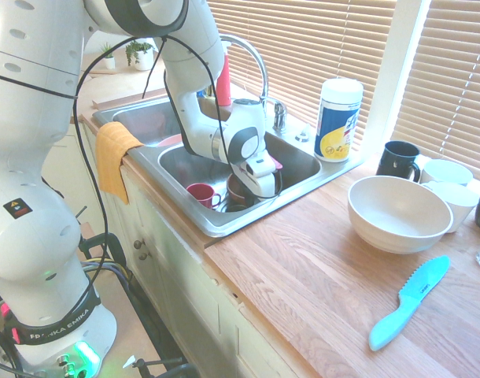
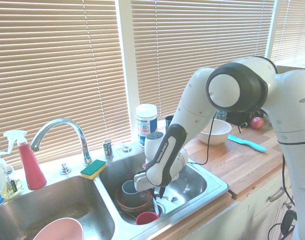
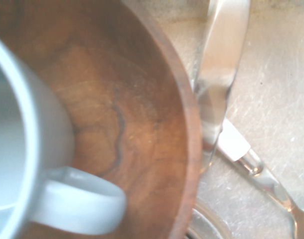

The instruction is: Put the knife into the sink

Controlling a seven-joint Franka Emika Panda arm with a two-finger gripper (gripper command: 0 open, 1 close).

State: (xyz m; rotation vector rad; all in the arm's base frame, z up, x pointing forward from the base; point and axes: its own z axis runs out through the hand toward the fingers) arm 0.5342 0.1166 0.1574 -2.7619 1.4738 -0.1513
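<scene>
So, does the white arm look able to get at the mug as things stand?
Probably yes: the mug sits in the wooden bowl, its handle uncovered, and the arm is close by.

A white Franka arm reaches into the nearer basin of the double sink, beside a red mug; an orange towel hangs over the counter edge, and a teal serrated knife lies near a white bowl
</scene>
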